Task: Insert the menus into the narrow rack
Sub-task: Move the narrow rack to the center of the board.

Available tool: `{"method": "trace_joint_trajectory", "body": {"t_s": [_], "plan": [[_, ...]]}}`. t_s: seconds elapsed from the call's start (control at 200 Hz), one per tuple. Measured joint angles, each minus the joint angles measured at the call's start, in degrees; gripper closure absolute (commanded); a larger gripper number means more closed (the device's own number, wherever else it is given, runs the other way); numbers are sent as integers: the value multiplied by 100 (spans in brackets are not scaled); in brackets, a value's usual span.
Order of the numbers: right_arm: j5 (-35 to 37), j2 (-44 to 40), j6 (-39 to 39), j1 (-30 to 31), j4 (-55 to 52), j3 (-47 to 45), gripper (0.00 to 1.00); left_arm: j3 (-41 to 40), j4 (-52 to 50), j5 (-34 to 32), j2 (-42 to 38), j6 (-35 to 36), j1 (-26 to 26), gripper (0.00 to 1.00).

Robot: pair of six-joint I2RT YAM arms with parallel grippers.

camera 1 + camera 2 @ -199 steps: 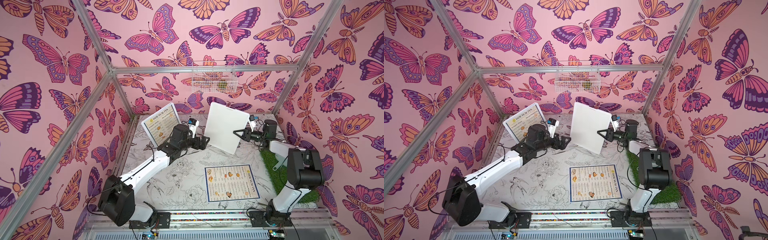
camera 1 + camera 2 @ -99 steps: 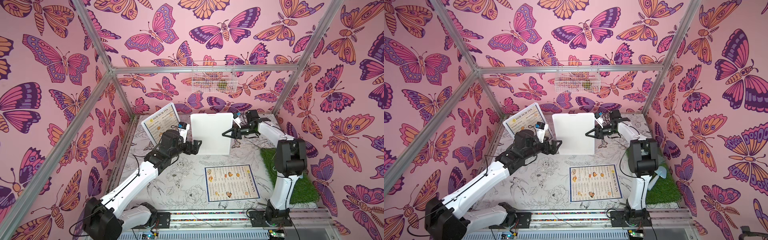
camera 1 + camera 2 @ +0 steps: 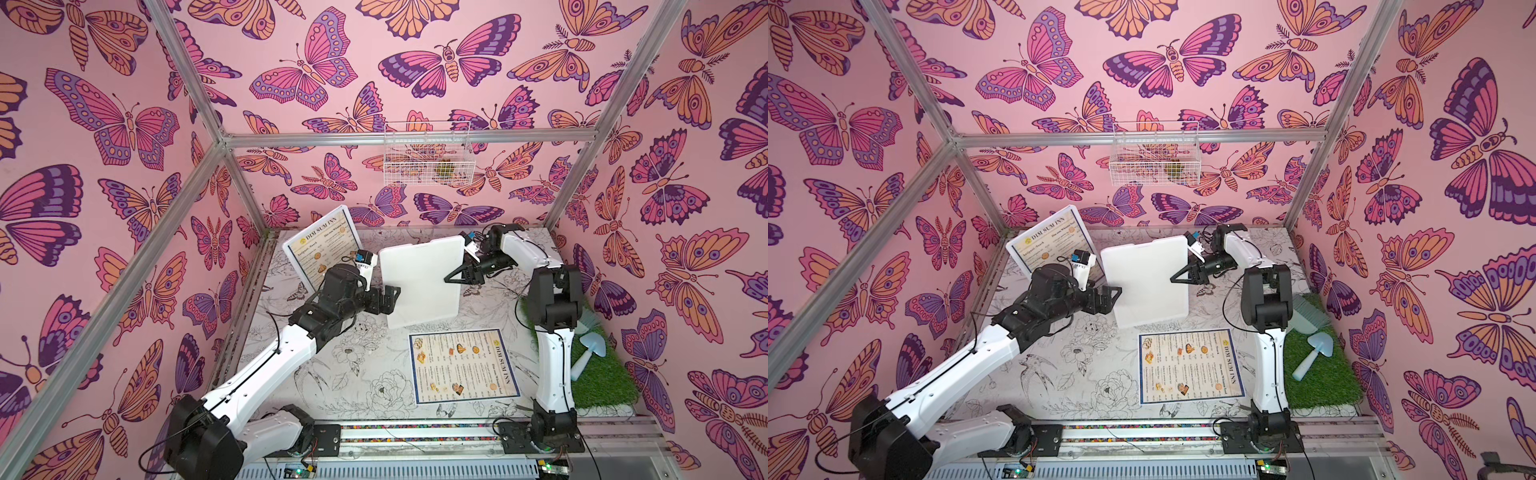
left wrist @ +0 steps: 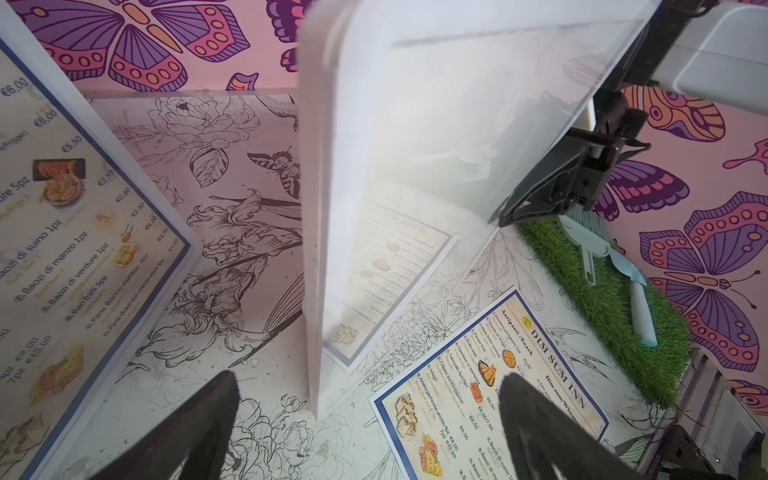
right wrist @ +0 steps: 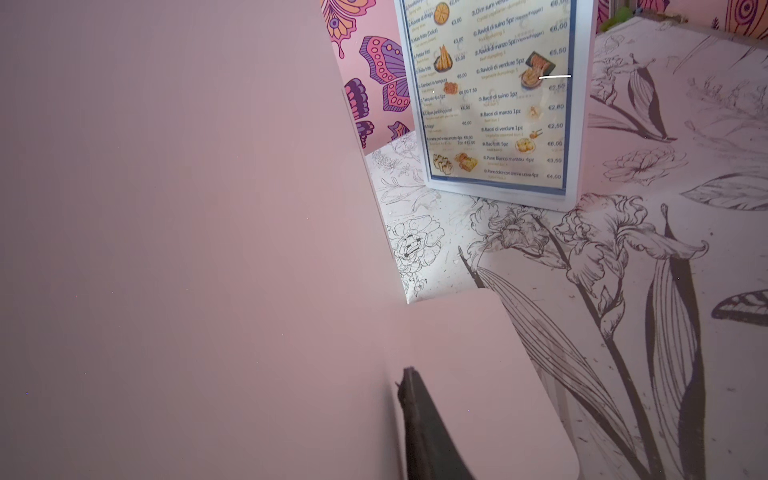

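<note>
Centre of surface (image 3: 353,374), steadying step: my right tool (image 3: 451,277) clamped on upright white rack (image 3: 419,286); left tool (image 3: 390,297) spread wide beside it. Next, I reckon: close left tool on rack.

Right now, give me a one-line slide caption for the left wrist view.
Open left pincer faces an upright white panel clamped by the right pincer, one menu lying flat nearby.

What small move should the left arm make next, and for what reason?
Probably ease the open left gripper forward and close it on the near edge of the white rack. Only the right gripper pinches it, at the opposite edge, holding it upright; in the left wrist view the near edge stands between the left fingers. The flat menu is not yet inserted.
</note>
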Motion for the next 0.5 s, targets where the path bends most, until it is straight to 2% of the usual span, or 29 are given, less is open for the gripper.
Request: {"method": "trace_joint_trajectory", "body": {"t_s": [0.095, 0.135, 0.371, 0.461, 0.501], "plan": [[-157, 0, -55, 0, -125, 46, 52, 0, 0, -17, 0, -2, 0, 1], [-229, 0, -72, 0, -151, 66, 49, 0, 0, -17, 0, -2, 0, 1], [-387, 70, -74, -2, -151, 162, 42, 0, 0, -26, 0, -2, 0, 1], [-387, 98, -55, -2, -153, 181, 31, 0, 0, -39, 2, 0, 0, 1], [-387, 103, -39, -2, -151, 210, 22, 0, 2, -46, 9, -2, 0, 1]]}}
